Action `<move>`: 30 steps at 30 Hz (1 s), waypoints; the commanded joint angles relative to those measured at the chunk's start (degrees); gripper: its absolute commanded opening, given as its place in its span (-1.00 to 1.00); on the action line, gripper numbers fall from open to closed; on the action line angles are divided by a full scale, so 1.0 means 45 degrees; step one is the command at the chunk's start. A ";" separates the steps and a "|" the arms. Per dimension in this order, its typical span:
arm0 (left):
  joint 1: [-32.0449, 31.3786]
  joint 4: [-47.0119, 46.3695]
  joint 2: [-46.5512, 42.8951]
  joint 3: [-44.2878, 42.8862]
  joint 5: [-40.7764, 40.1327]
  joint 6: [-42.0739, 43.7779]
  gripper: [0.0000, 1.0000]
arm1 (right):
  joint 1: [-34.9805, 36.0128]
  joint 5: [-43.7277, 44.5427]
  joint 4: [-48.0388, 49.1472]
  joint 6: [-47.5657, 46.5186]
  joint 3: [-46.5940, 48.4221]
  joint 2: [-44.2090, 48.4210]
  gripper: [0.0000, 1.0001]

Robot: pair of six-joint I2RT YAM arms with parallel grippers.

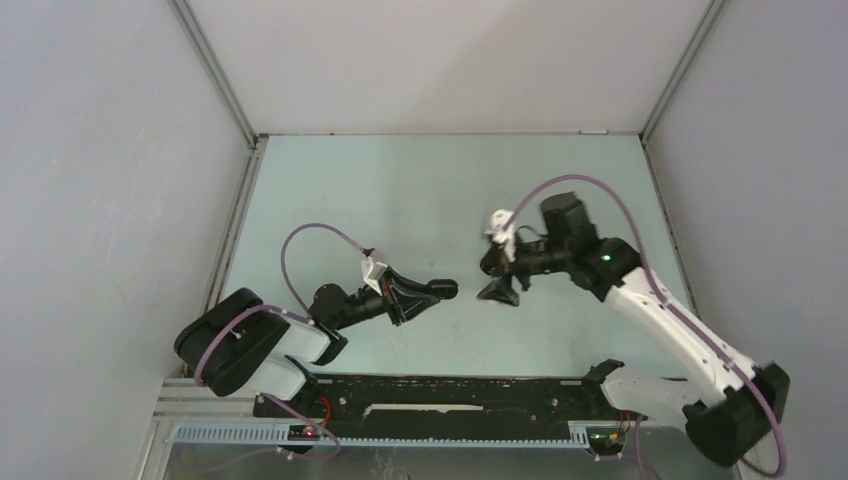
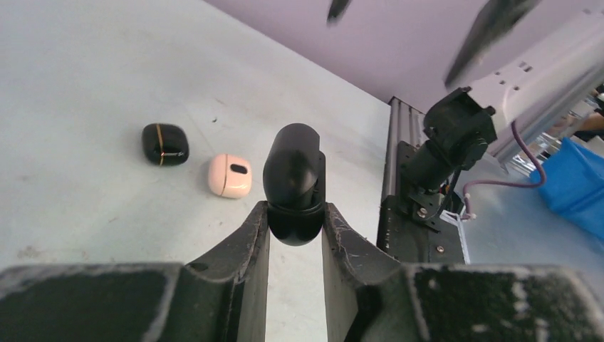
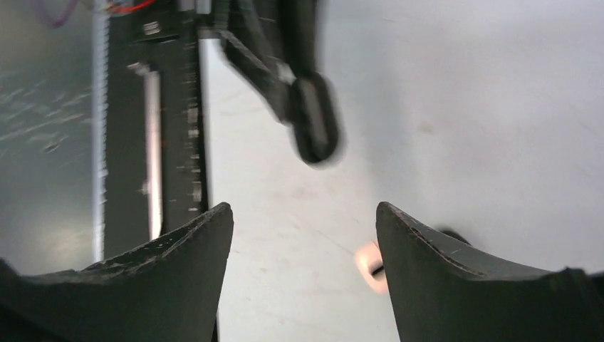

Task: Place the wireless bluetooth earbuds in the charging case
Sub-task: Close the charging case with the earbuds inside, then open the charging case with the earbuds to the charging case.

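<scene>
My left gripper (image 2: 295, 210) is shut on a black pebble-shaped charging case (image 2: 293, 182) and holds it above the table; from above, the case (image 1: 446, 289) sticks out of the left gripper (image 1: 432, 291) near the table's middle. Just to its right, my right gripper (image 1: 497, 277) hangs open. In the right wrist view the right gripper (image 3: 303, 206) has nothing between its fingers, and the held case (image 3: 314, 128) shows blurred ahead of it. No earbuds show in any view.
A second black case with a gold line (image 2: 164, 143) and a pink case (image 2: 229, 175) lie on the table beyond the held case. The pink case (image 3: 370, 265) peeks out beside my right finger. The black base rail (image 1: 450, 395) runs along the near edge.
</scene>
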State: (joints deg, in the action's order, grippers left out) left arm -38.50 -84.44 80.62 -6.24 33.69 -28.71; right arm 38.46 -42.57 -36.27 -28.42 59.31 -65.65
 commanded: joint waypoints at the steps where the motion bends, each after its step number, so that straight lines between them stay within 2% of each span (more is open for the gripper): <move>1: 0.0158 -0.0318 0.0544 -0.0382 -0.0610 -0.0330 -1.00 | -0.3330 -0.0920 0.1163 0.1550 -0.1253 0.1442 0.52; 4: 0.0078 -0.0348 0.0739 -0.0586 0.0164 -0.0411 -1.00 | -0.4348 -0.1995 0.1252 0.1723 -0.1625 0.1517 0.49; 9: -0.0880 -0.0414 0.0720 -0.0779 0.0972 0.0398 -1.00 | -0.4077 -0.3521 0.0376 0.0501 -0.1656 0.1094 0.21; 19: -0.1671 -0.0417 0.1267 -0.1295 0.1750 0.0573 -1.00 | -0.1126 -0.2000 0.0082 -0.0622 -0.1656 -0.0315 0.35; 25: -0.1761 -0.0421 0.1197 -0.1269 0.1832 0.0758 -1.00 | -0.0421 -0.1534 0.0479 -0.0445 -0.1646 -0.1004 0.35; 30: -0.1887 -0.0415 0.1066 -0.1199 0.1919 0.1038 -1.00 | -0.0844 -0.1780 0.0825 0.0142 -0.1422 -0.1305 0.31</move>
State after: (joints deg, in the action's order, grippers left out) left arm -46.37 -83.42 86.17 -10.70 40.82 -26.74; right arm 36.18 -50.19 -35.18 -29.76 51.68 -70.74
